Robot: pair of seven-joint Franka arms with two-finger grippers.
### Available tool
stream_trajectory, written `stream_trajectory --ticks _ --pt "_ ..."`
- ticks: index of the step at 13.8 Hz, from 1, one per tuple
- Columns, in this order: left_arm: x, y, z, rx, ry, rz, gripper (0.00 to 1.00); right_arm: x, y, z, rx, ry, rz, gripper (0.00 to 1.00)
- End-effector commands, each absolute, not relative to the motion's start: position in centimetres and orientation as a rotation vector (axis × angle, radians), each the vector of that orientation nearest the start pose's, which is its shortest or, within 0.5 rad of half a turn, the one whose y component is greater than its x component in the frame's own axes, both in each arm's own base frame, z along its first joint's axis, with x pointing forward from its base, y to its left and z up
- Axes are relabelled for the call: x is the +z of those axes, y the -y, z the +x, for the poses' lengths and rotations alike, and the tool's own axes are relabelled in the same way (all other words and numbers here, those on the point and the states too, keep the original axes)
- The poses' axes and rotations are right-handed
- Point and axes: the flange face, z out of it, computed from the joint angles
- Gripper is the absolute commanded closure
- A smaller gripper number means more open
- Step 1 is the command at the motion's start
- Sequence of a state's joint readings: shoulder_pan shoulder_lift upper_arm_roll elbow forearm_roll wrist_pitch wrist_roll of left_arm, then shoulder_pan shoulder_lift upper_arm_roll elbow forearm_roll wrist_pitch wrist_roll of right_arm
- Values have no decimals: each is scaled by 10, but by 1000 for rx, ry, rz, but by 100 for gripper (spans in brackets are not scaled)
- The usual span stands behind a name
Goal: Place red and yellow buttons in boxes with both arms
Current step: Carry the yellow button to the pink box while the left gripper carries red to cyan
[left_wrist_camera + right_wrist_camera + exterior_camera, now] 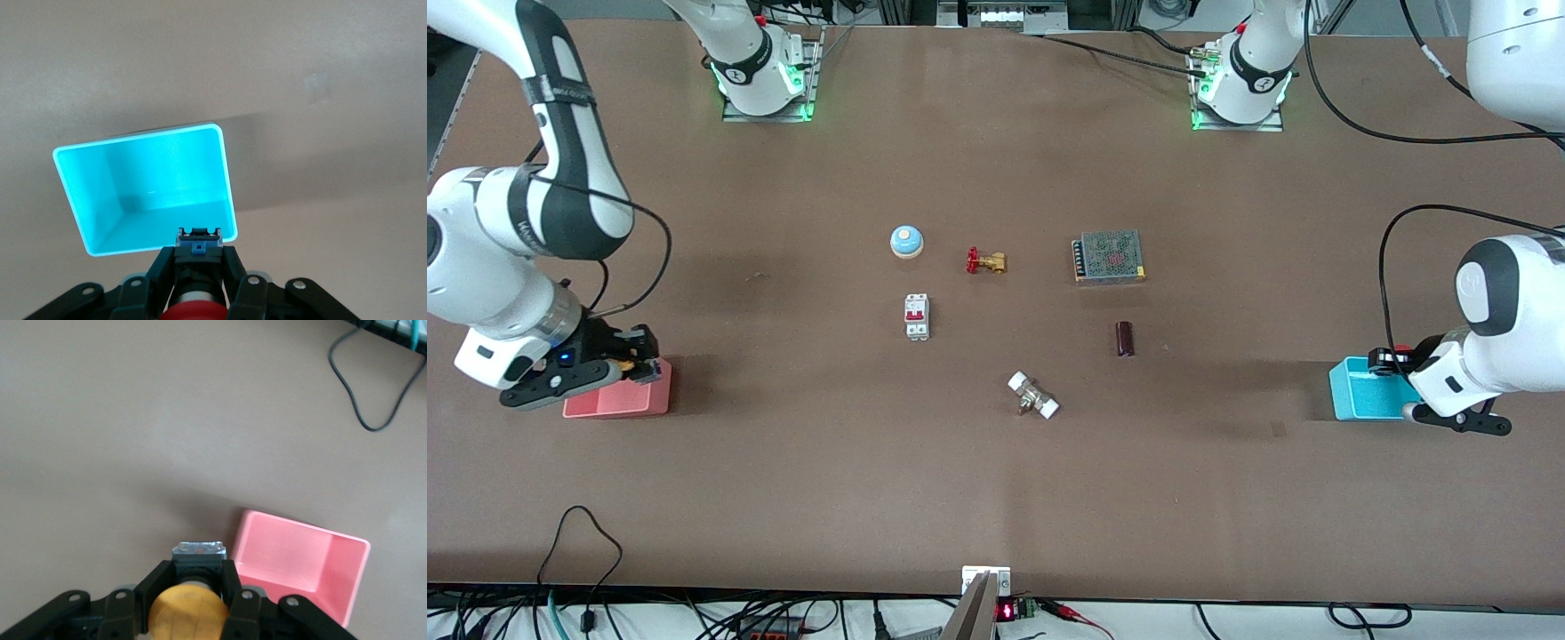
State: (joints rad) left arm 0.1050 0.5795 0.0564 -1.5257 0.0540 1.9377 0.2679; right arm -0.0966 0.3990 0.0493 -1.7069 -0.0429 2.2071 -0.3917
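My left gripper (1389,359) hangs over the farther rim of the cyan box (1360,402) at the left arm's end of the table. It is shut on the red button (1402,349). In the left wrist view the red cap (193,311) sits between the fingers (162,263), with the cyan box (143,175) just below. My right gripper (639,354) is over the farther corner of the pink-red box (618,405) at the right arm's end. It is shut on the yellow button (187,613), and the pink-red box (347,581) lies beside it.
In the table's middle lie a pale blue dome (906,241), a brass valve (986,261), a white circuit breaker (917,316), a meshed power supply (1109,256), a dark cylinder (1125,339) and a white-ended fitting (1033,396). A black cable (360,393) loops near the front edge.
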Motion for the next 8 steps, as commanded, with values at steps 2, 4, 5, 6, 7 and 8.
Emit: stream_trajectory --ticks 2,4,5,6,7,8 --pt "310 -110 681 269 -207 -3056 85 334 95 687 -164 639 -3112 67" --pt "310 -109 680 273 -209 -3056 85 321 103 688 -163 617 -3110 67" --pt "309 -110 680 273 -207 -3056 85 313 105 688 -155 600 -3103 67" --pt "309 -110 680 273 -207 -3056 85 303 111 687 -154 568 -3096 67" --pt "310 -110 680 271 -207 -3056 85 295 114 687 -151 543 -3087 67" --pt "310 -110 680 273 -207 -3056 85 288 118 686 -138 525 -3082 67"
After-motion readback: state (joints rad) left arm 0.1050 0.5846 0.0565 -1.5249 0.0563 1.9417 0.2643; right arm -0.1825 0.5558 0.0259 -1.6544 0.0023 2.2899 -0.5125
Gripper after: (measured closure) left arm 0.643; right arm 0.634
